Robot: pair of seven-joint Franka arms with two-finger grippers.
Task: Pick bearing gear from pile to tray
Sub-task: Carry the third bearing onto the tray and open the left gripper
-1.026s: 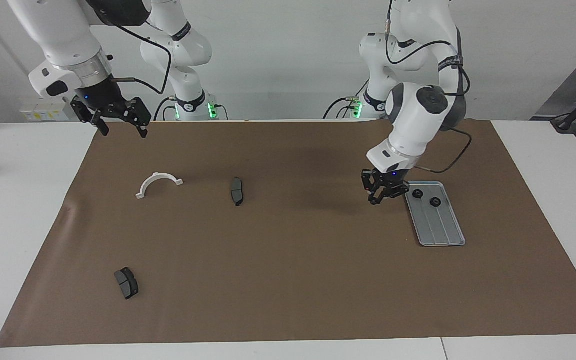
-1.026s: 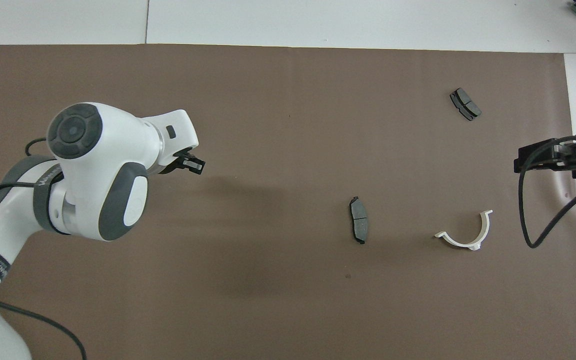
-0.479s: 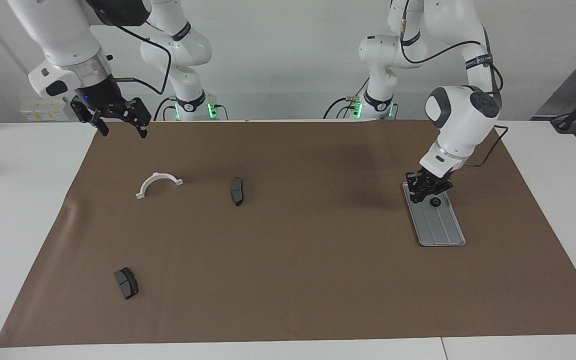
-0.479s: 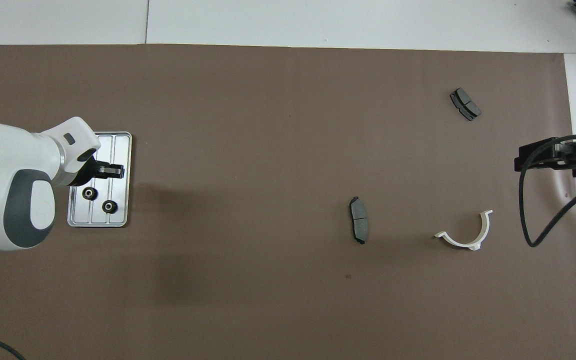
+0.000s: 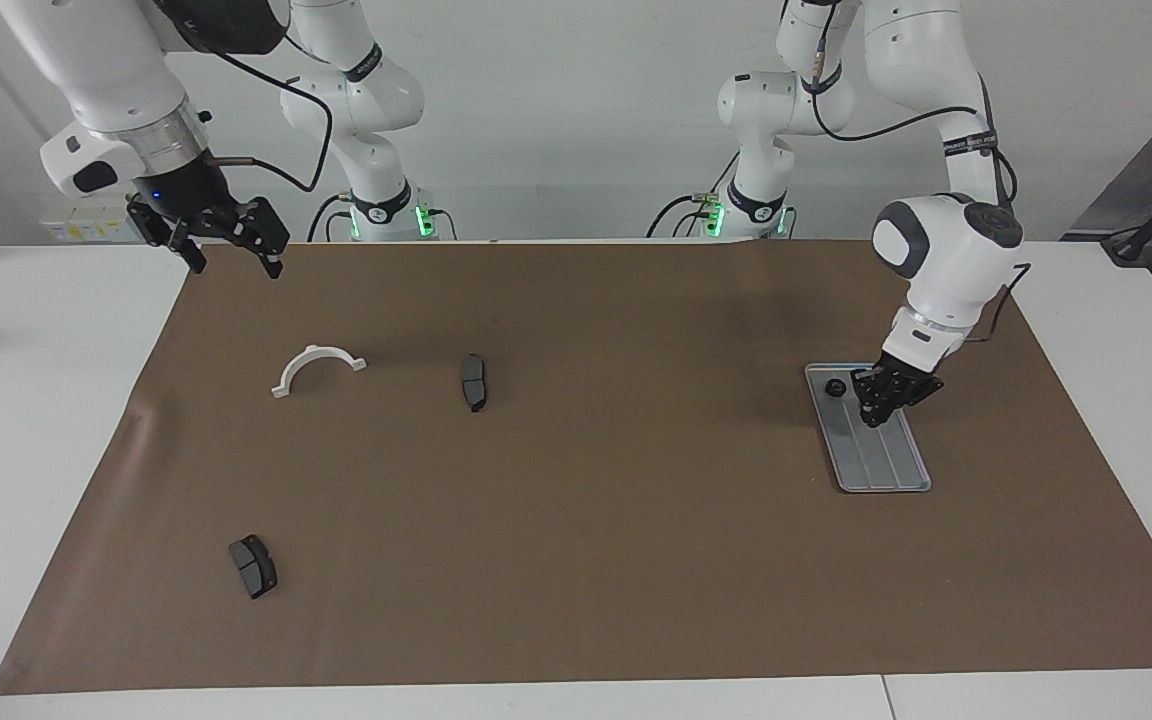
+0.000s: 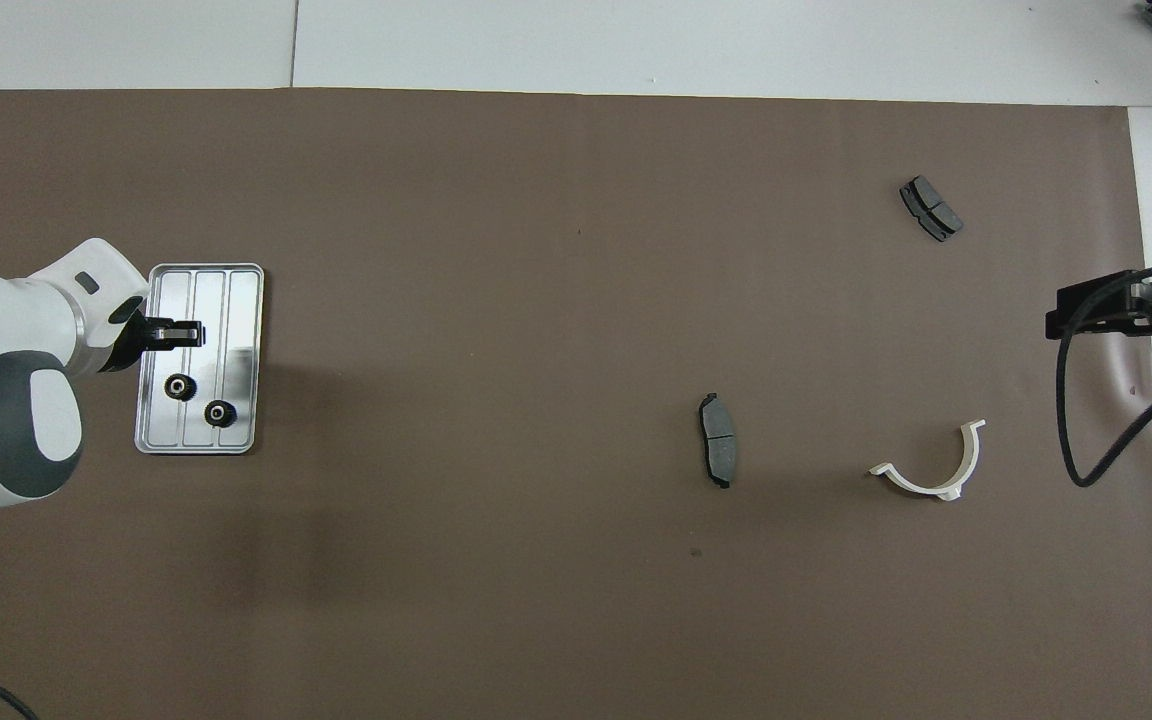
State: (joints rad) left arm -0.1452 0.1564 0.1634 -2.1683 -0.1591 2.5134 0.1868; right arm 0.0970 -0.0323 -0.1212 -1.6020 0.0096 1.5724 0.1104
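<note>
Brown mat, tray lengthwise away from robots

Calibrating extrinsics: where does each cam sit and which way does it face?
Facing view: high across the table, looking at the robots; both arms with bases show, left pincer over the tray, right pincer raised at the mat's corner.
Overhead view: above the robots' end, looking steeply down; left arm's wrist and both pincers show.
Shared: tray, gears, white half-ring bracket, two brake pads, turned half a turn.
</note>
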